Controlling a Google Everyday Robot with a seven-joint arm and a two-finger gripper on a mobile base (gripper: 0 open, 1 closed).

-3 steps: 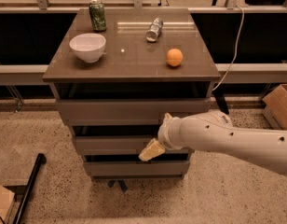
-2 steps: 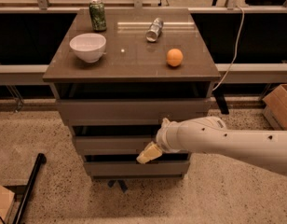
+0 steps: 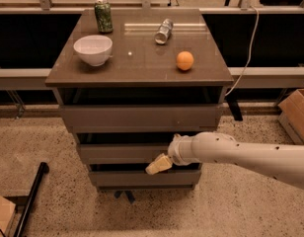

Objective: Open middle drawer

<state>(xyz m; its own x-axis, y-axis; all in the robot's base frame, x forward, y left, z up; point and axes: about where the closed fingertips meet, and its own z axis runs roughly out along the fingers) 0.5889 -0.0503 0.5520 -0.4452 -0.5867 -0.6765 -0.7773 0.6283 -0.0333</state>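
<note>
The cabinet (image 3: 139,73) has three grey-brown drawer fronts. The middle drawer (image 3: 120,153) is the shallow flat panel second from the top, with a dark gap above and below it. My gripper (image 3: 159,164), cream-coloured at the end of the white arm (image 3: 231,154) that reaches in from the right, sits at the lower edge of the middle drawer's front, right of centre, over the gap above the bottom drawer (image 3: 137,178). The top drawer (image 3: 139,117) has the taller, wider front.
On the cabinet top stand a white bowl (image 3: 93,49), a green can (image 3: 103,16), a silver can (image 3: 164,31) on its side and an orange (image 3: 185,60). A cardboard box (image 3: 297,113) is at the right, a black pole (image 3: 29,196) at the lower left.
My wrist has sunk a little and the arm lies lower. The gripper stays at the lower edge of the middle drawer's front. The drawers look unmoved.
</note>
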